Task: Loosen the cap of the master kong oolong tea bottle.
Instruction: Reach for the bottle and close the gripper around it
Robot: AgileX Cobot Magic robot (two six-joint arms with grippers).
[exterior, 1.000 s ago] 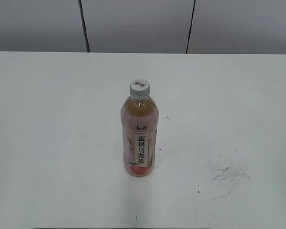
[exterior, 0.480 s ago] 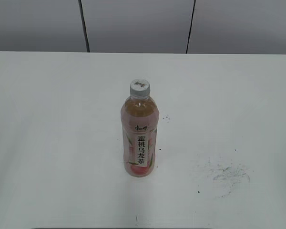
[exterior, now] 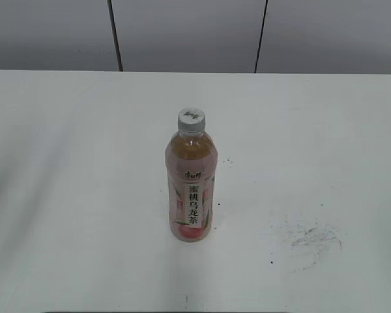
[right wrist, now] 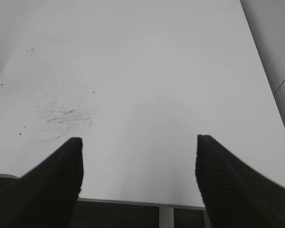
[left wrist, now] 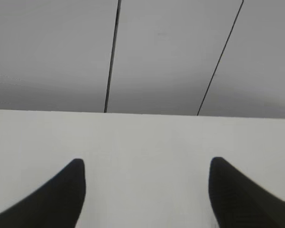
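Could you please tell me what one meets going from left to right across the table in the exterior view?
Bare white table → slim clear plastic bottle of pale amber-pink tea, upright, with its small round white-grey screw cap on top → cluster of small dark specks → grey scuff marks.

Only the fingertips show. The left gripper [left wrist: 145, 164] has two matte black fingers [left wrist: 61, 199], broad at the base and tapering to rounded tips. The right gripper [right wrist: 138, 142] looks alike, its fingers [right wrist: 228, 185] faintly textured.
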